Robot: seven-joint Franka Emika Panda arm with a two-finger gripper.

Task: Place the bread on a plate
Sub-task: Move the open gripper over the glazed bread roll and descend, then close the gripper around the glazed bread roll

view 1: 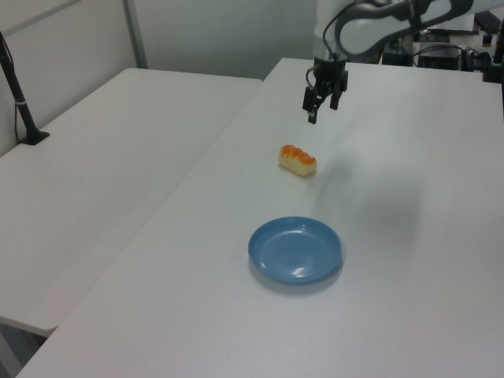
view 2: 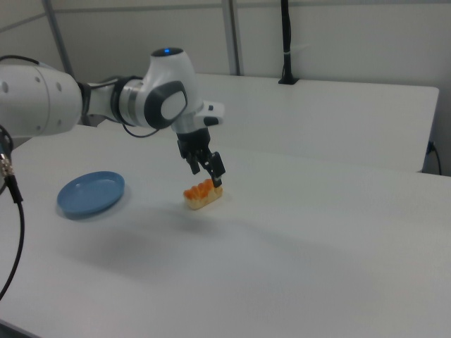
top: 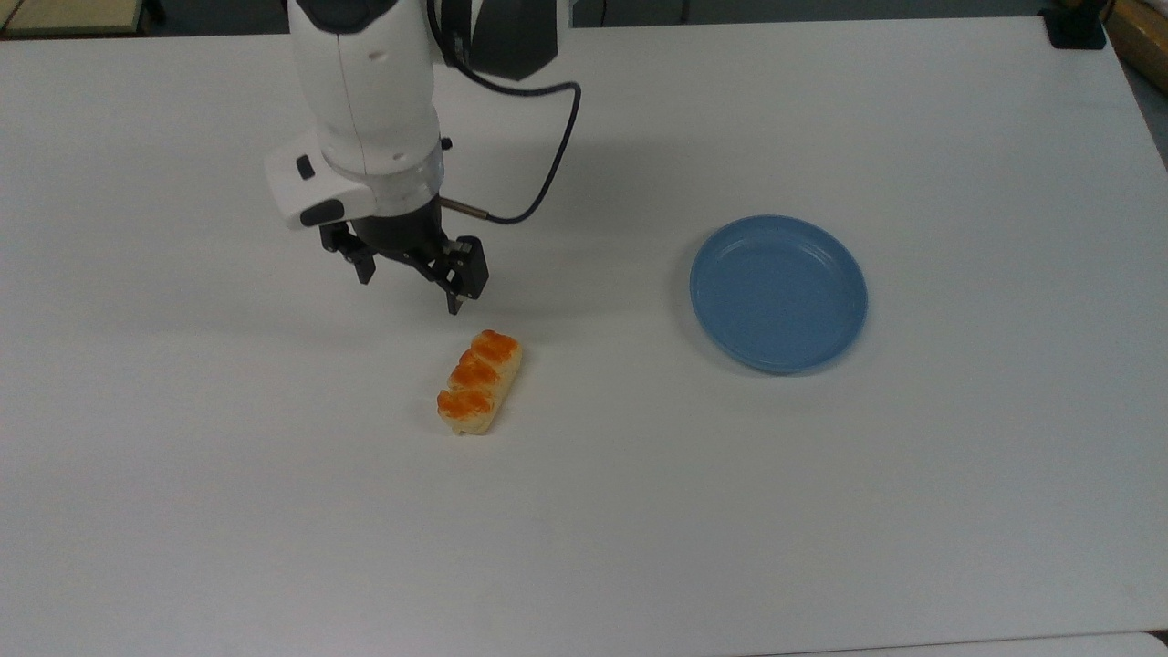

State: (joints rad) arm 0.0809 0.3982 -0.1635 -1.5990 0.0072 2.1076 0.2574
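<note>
The bread (top: 479, 381) is a pale-yellow bun with three orange-glazed lumps, lying on the white table in the middle of the top view; it also shows as the bread (view 1: 298, 160) and the bread (view 2: 203, 195). The blue plate (top: 777, 293) sits bare toward the top view's right, seen again as the plate (view 1: 296, 250) and the plate (view 2: 91, 193). My gripper (top: 410, 294) hangs open above the table, just up and left of the bread in the top view, holding nothing. It appears too as the gripper (view 1: 316, 113) and the gripper (view 2: 205, 176).
The white table (top: 182, 511) spreads wide around both objects. A second white table (view 1: 94, 181) adjoins it on the left view's left, with a black pole (view 1: 17, 94) at its edge. A black cable (top: 547, 164) loops from the arm.
</note>
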